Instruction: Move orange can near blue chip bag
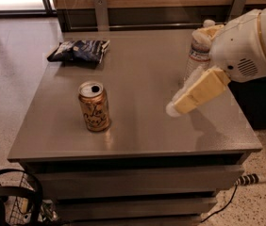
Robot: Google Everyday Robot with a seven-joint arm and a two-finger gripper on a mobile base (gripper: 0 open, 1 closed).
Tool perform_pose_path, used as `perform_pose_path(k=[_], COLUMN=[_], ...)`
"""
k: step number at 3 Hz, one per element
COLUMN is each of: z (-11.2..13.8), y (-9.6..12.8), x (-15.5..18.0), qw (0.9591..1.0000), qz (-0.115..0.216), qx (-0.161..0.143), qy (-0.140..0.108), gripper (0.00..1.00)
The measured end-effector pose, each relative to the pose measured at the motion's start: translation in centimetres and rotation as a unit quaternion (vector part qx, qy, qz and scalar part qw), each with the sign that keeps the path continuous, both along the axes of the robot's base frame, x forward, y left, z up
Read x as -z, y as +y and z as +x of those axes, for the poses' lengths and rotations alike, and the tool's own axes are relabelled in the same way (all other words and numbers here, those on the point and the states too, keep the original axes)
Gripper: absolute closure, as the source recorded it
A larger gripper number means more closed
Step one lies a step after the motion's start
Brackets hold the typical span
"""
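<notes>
The orange can [94,106] stands upright on the grey table [137,131], left of the middle and near the front, its silver top open. The blue chip bag [79,51] lies flat at the table's far left corner, well behind the can. My gripper [176,108] reaches in from the right on a white arm [248,46]; its cream fingers point down and left over the table's right half, well to the right of the can. It holds nothing.
A clear plastic water bottle [197,56] stands at the table's far right, partly hidden behind my arm. A wooden wall with metal brackets runs behind the table. A wire basket [15,206] and a power strip [253,179] lie on the floor.
</notes>
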State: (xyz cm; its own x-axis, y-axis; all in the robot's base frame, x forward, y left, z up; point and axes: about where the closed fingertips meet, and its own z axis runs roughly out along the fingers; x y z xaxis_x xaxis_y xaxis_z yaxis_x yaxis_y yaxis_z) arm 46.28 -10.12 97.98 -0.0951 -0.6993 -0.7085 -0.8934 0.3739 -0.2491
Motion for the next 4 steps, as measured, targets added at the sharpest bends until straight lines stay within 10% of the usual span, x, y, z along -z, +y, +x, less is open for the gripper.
perform_pose_path(k=[2, 3, 4], z=[2.1, 1.9, 1.9], y=[7.8, 10.8, 10.9], x=[3.8, 4.4, 4.5], qw=[0.9853, 0.9735, 0.9733], qz=[0.17, 0.226, 0.227], qx=[-0.019, -0.032, -0.033], qy=[-0.005, -0.009, -0.01], gripper=[0.0, 0.0, 0.0])
